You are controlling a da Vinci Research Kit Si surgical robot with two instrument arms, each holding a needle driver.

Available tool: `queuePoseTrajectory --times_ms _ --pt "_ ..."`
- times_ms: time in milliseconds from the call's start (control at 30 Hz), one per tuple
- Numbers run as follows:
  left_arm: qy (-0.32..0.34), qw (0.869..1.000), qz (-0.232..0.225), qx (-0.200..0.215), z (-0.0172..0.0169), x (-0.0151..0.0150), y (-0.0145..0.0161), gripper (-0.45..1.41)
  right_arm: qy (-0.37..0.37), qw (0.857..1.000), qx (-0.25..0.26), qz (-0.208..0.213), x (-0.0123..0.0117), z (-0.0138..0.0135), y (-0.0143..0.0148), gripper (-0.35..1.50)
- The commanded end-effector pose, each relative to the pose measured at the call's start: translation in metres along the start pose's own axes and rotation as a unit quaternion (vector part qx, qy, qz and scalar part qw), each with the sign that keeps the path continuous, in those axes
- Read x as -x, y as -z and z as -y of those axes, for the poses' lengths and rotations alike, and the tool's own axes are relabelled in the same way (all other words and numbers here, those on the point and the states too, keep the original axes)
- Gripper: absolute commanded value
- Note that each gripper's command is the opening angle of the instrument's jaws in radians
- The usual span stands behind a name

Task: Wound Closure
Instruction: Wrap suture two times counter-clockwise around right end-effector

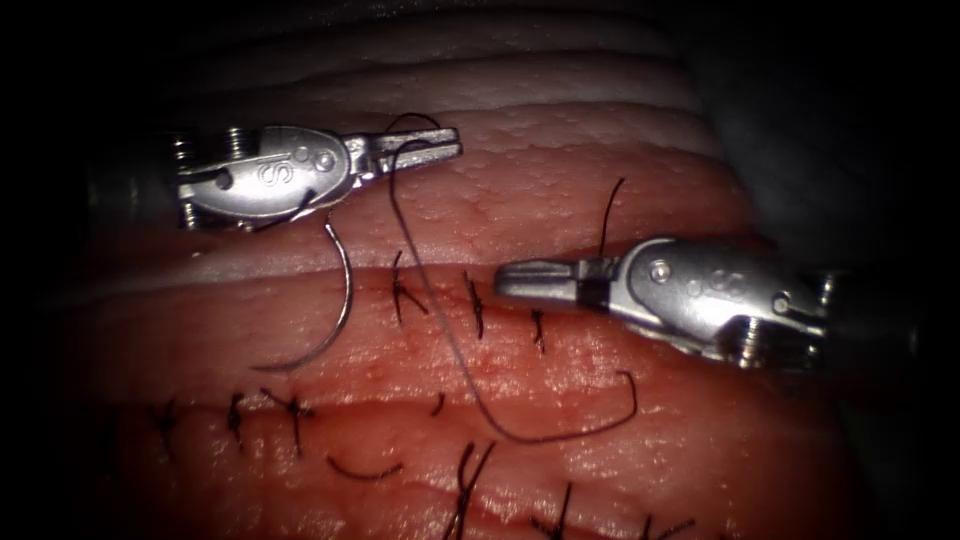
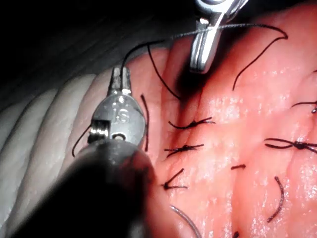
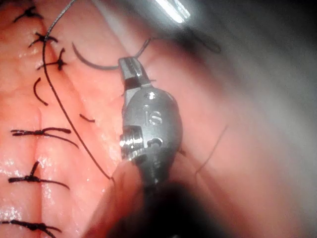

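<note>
Up above the cut, the left tool (image 1: 440,146) pinches the dark thread (image 1: 450,340) in closed steel jaws. Freely, the thin curved needle (image 1: 335,320) lies on the glistening tissue (image 1: 560,200), left of the stitches. The right tool (image 1: 525,281), jaws together, holds nothing.

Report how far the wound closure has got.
Done: three knotted stitches cross the cut. In hand: the left tool is shut on the thread, which loops over the tissue. The needle lies free on the tissue, left of the stitches. The right tool, shut, holds nothing. Left: the cut beside the right tool looks unstitched.
</note>
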Motion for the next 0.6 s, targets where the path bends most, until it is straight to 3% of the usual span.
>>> queuePoseTrajectory --times_ms 33,267,600 --pt "-0.002 1.0 -0.002 0.0 0.0003 0.0006 -0.001 -0.45 0.003 1.0 -0.008 -0.008 0.0 0.0007 -0.0026 -0.35" --pt "-0.019 1.0 0.02 -0.001 0.0001 0.0041 -0.0026 -0.45 0.006 0.998 -0.02 -0.054 -0.0015 0.0016 -0.0058 -0.35" --pt "-0.018 0.999 0.042 -0.003 -0.0017 0.0077 -0.0041 -0.45 0.02 0.988 0.025 -0.152 -0.0047 0.0011 -0.0059 -0.35"
